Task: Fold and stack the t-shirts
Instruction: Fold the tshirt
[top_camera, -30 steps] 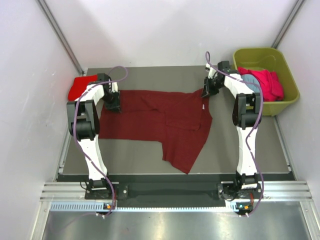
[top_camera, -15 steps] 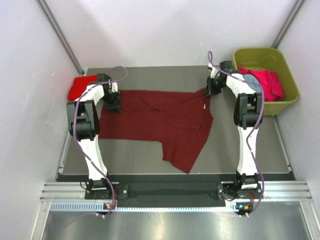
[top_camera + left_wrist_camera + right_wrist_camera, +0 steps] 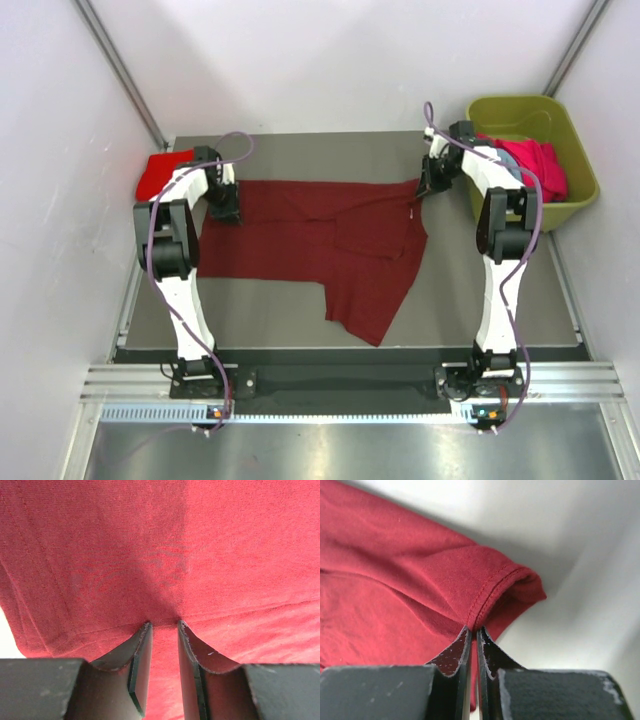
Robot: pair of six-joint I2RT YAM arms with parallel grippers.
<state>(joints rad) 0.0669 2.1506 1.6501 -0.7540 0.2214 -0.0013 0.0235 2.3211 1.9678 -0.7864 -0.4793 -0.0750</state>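
A dark maroon t-shirt [image 3: 330,235] lies spread on the grey table, with one part hanging toward the front. My left gripper [image 3: 225,212] is at the shirt's far left corner; in the left wrist view it [image 3: 164,625] is partly open on the maroon cloth [image 3: 165,555]. My right gripper [image 3: 428,187] is at the shirt's far right corner; in the right wrist view it [image 3: 474,629] is shut on the stitched sleeve hem [image 3: 490,592]. A bright red t-shirt [image 3: 160,172] lies folded at the far left. Pink [image 3: 535,165] and light blue [image 3: 503,168] shirts sit in the tub.
An olive-green plastic tub [image 3: 578,150] stands at the far right, just beside my right arm. White walls close in the table on the left, back and right. The grey table top [image 3: 480,300] shows in front of and right of the shirt.
My right gripper has moved to the right with the sleeve, drawing the shirt's top edge out toward the tub. The left gripper has stayed in place.
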